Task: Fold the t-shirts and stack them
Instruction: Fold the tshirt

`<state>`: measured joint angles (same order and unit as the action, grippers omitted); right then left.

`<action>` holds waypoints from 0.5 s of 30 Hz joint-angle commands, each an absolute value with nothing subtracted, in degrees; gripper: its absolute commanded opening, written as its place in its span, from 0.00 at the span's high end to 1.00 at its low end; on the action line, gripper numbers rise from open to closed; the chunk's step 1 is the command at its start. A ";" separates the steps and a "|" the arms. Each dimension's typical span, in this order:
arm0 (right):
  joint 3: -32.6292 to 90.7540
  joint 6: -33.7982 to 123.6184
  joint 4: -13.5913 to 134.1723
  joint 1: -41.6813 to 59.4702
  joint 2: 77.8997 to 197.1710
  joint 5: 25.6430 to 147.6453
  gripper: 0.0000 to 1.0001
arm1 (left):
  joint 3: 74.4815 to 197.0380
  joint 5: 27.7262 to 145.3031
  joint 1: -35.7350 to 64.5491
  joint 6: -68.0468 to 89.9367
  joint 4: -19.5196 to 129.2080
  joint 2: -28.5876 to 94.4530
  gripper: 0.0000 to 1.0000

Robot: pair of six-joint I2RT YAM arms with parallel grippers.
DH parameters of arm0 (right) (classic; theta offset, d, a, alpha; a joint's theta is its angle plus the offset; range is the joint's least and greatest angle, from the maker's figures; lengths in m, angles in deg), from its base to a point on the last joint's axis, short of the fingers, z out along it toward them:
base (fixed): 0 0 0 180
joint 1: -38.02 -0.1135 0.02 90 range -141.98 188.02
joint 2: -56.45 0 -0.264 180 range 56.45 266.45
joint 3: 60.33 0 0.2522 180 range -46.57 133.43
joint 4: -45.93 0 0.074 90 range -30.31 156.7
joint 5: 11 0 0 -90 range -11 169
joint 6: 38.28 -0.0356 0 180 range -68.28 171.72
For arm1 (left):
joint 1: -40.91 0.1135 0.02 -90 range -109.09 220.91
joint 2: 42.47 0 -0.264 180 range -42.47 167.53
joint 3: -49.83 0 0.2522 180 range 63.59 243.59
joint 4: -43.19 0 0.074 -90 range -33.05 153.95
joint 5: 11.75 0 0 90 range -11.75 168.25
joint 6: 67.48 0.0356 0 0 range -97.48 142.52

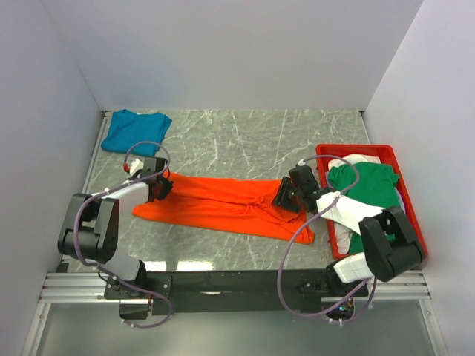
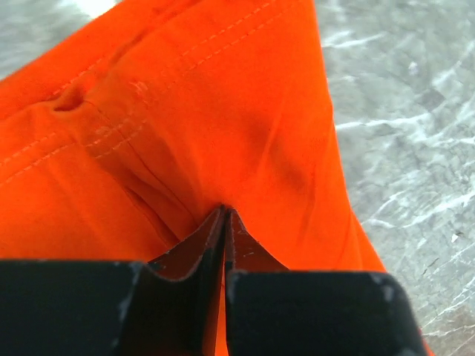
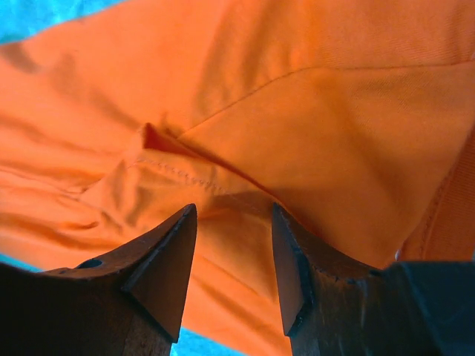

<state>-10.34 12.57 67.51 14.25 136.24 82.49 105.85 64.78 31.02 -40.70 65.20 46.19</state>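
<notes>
**One end gripped, one end loose: the fold could skew**

Your orange t-shirt (image 1: 223, 206) lies as a long, creased band across the middle of the worktop (image 1: 245, 141), with an arm at each end. The left jaws are together, clamped on a small pinched ridge of cloth at the left end. The right jaws stand apart over a seamed fold near the right end and grip nothing.

If you lift or pull now, I judge that only the left end would travel, and the shirt would drag, twist and lose its line. If you close the right jaws where they hover, they may catch a single layer or miss the flap beside the seam, so the layers could part on the lift. The left pinch looks shallow, and a hard tug might slip it free.

The teal t-shirt (image 1: 133, 130) sits well apart in the far left corner. The green t-shirt (image 1: 364, 185) and white t-shirt (image 1: 364, 158) lie in the red tray (image 1: 356, 148), under the right arm, which could snag them.

No brand, label or writing can be read anywhere.
</notes>
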 commanded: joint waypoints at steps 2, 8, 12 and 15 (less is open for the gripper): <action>-9.66 12.26 64.26 13.85 139.85 82.34 0.48 | 101.74 63.13 32.73 -41.55 63.98 42.08 0.90; -4.48 12.79 64.79 13.94 146.27 82.70 0.48 | 96.55 64.10 36.68 -41.37 63.10 37.60 0.91; -3.07 13.49 65.93 13.94 147.25 82.43 0.48 | 94.09 65.33 40.11 -40.15 62.84 34.44 0.90; -3.15 14.10 67.16 13.94 143.48 82.26 0.48 | 94.17 66.56 40.64 -38.04 61.61 32.94 0.86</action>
<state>-3.68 12.61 64.45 14.25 145.69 84.15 94.59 65.57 40.11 -40.76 62.44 35.11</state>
